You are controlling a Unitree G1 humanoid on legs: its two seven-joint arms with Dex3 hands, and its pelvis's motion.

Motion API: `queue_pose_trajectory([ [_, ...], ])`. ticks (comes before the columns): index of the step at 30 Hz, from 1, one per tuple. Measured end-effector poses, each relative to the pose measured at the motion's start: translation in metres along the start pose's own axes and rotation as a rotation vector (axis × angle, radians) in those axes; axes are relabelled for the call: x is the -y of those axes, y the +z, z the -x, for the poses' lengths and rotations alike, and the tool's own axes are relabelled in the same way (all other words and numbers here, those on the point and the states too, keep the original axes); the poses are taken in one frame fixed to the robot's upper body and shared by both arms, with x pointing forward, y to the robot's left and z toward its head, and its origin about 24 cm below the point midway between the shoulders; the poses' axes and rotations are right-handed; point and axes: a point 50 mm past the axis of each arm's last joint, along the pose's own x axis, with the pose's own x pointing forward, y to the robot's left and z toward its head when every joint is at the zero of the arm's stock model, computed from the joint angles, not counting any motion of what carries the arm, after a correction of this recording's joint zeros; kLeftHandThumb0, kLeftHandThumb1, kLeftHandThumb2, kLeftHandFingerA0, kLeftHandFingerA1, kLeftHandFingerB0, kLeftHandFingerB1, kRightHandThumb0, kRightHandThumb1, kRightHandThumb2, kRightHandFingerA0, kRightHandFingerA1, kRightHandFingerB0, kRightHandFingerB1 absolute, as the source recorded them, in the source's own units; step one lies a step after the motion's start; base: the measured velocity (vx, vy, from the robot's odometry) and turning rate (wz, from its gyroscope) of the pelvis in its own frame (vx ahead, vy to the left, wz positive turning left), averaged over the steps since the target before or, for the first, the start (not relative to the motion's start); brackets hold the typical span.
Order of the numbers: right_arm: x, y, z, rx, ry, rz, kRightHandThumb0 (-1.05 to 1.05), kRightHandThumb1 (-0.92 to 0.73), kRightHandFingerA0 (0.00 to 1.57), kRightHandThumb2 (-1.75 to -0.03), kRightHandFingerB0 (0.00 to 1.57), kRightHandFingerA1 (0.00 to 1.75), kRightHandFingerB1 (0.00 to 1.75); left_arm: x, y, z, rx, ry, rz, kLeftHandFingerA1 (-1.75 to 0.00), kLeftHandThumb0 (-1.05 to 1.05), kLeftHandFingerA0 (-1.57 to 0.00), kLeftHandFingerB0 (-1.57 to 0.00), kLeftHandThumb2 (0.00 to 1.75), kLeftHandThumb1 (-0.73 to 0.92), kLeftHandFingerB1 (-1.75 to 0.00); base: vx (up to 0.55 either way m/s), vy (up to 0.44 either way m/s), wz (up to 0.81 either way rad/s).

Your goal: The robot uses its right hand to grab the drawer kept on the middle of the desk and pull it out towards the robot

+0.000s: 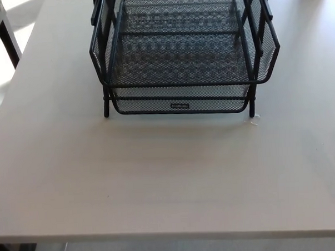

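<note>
No part of the robot shows in the head view. Neither the left hand nor the right hand is in the picture, and no forearm or wrist comes in from either side or from the bottom edge. Their pose and the state of their fingers cannot be told from here.
</note>
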Motion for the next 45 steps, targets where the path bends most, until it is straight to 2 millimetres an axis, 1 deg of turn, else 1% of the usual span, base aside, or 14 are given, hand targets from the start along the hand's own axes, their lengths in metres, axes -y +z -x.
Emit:
queue_pose_trajectory([
  [2, -0.004, -0.008, 0.011, -0.029, 0.043, 0.027, -0.78, -0.74, 0.10, -0.62, 0.17, 0.53, 0.32, 0.000, 0.002, 0.000, 0.008, 0.002, -0.002, -0.82, -0.35, -0.57, -0.56, 0.61, 0.72, -0.54, 0.00, 0.000, 0.00],
  [3, -0.006, -0.013, 0.017, -0.047, 0.067, 0.042, -0.39, -0.42, 0.02, -1.02, 0.00, 0.54, 0.50, 0.000, 0.002, 0.000, 0.009, 0.003, -0.003, -0.82, -0.33, -0.58, -0.55, 0.60, 0.70, -0.54, 0.00, 0.000, 0.00],
  [6, -0.009, -0.024, 0.032, -0.092, 0.127, 0.080, -0.76, -0.65, 0.08, -0.60, 0.16, 0.54, 0.34, -0.001, 0.002, -0.001, 0.009, 0.004, -0.003, -0.86, -0.34, -0.57, -0.56, 0.60, 0.69, -0.59, 0.00, 0.000, 0.00],
  [13, -0.013, -0.045, 0.069, -0.217, 0.262, 0.152, -0.73, -0.70, 0.10, -0.61, 0.19, 0.50, 0.34, -0.001, 0.005, 0.000, 0.019, 0.004, -0.010, -0.87, -0.32, -0.58, -0.56, 0.61, 0.70, -0.58, 0.00, 0.000, 0.00],
  [14, -0.014, -0.046, 0.073, -0.231, 0.278, 0.156, -0.39, -0.41, 0.02, -1.02, 0.00, 0.54, 0.50, -0.001, 0.005, 0.000, 0.020, 0.003, -0.011, -0.87, -0.33, -0.57, -0.55, 0.60, 0.70, -0.58, 0.00, 0.000, 0.00],
  [16, -0.017, -0.047, 0.088, -0.288, 0.344, 0.169, -0.77, -0.76, 0.04, -0.64, 0.13, 0.43, 0.32, 0.000, 0.005, 0.001, 0.020, 0.002, -0.012, -0.92, -0.36, -0.58, -0.53, 0.61, 0.72, -0.63, 0.00, 0.000, 0.00],
  [17, -0.017, -0.047, 0.091, -0.300, 0.363, 0.169, -0.38, -0.40, 0.03, -1.00, 0.00, 0.54, 0.49, 0.000, 0.005, 0.001, 0.020, 0.002, -0.012, -0.91, -0.35, -0.58, -0.54, 0.61, 0.72, -0.63, 0.00, 0.000, 0.00],
  [18, -0.019, -0.046, 0.098, -0.327, 0.401, 0.165, -0.77, -0.73, 0.12, -0.62, 0.18, 0.45, 0.32, 0.000, 0.005, 0.002, 0.024, 0.004, -0.013, -0.85, -0.33, -0.56, -0.55, 0.61, 0.73, -0.60, 0.00, 0.000, 0.00],
  [31, -0.034, -0.024, 0.133, -0.439, 0.670, 0.117, -0.79, -0.73, 0.24, -0.62, 0.21, 0.52, 0.34, -0.002, 0.008, 0.002, 0.034, 0.013, -0.015, -0.89, -0.30, -0.61, -0.64, 0.59, 0.69, -0.67, 0.00, 0.000, 0.00],
  [32, -0.035, -0.022, 0.136, -0.443, 0.690, 0.112, -0.80, -0.56, 0.25, -0.94, 0.17, 0.57, 0.45, -0.002, 0.008, 0.002, 0.035, 0.014, -0.012, -0.91, -0.32, -0.59, -0.60, 0.60, 0.70, -0.69, 0.00, 0.000, 0.00],
  [36, -0.039, -0.014, 0.142, -0.450, 0.762, 0.094, -0.80, -0.73, 0.31, -0.63, 0.25, 0.48, 0.32, -0.001, 0.009, 0.002, 0.041, 0.015, -0.008, -0.91, -0.33, -0.58, -0.55, 0.61, 0.71, -0.62, 0.00, 0.000, 0.00],
  [37, -0.040, -0.011, 0.144, -0.449, 0.782, 0.089, -0.81, -0.59, 0.26, -0.96, 0.18, 0.54, 0.43, -0.001, 0.009, 0.001, 0.041, 0.015, -0.008, -0.88, -0.34, -0.59, -0.56, 0.61, 0.69, -0.59, 0.00, 0.000, 0.00],
  [38, -0.041, -0.009, 0.146, -0.446, 0.803, 0.083, -0.79, -0.73, 0.33, -0.63, 0.26, 0.45, 0.30, -0.001, 0.009, 0.001, 0.041, 0.014, -0.008, -0.87, -0.34, -0.60, -0.57, 0.61, 0.69, -0.60, 0.00, 0.000, 0.00],
  [45, -0.048, 0.007, 0.154, -0.428, 0.916, 0.042, -0.82, -0.75, 0.43, -0.63, 0.26, 0.47, 0.30, -0.001, 0.010, 0.001, 0.045, 0.014, -0.008, -0.92, -0.33, -0.57, -0.58, 0.60, 0.71, -0.71, 0.00, 0.000, 0.00],
])
